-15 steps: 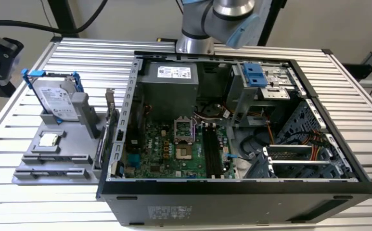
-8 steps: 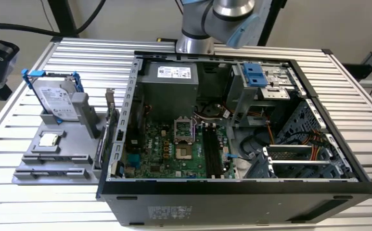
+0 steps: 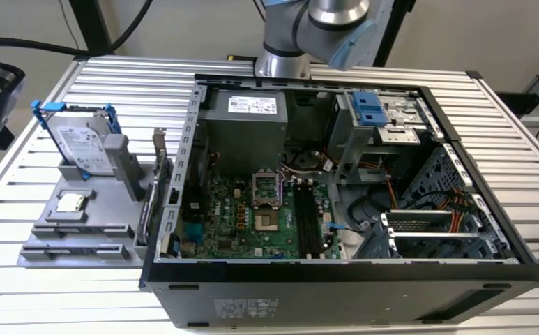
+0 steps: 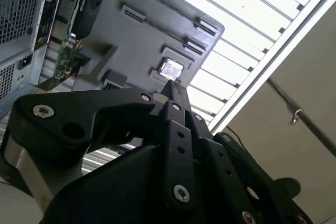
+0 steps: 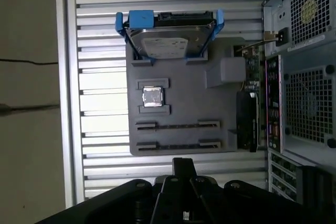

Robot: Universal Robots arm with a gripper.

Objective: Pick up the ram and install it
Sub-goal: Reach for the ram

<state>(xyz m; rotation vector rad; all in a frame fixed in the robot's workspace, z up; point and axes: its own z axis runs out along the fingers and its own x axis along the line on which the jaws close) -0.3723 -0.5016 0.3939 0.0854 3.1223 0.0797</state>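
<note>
Saw the gripper (image 5: 184,163) pinched fully together, gripping nothing, well apart from the tray (image 5: 181,80). Made out the ram (image 5: 177,126), seemingly, as a thin dark strip edge-on in a tray holder near the chip (image 5: 153,97), beside the case (image 5: 304,77).

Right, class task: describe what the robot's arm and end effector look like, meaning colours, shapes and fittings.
In the exterior view the arm is silver-grey, built of round tube sections, with a pale blue cap on one joint. In the second wrist view the end effector is matt black, made of flat linked bars joined by round silver fasteners.
</note>
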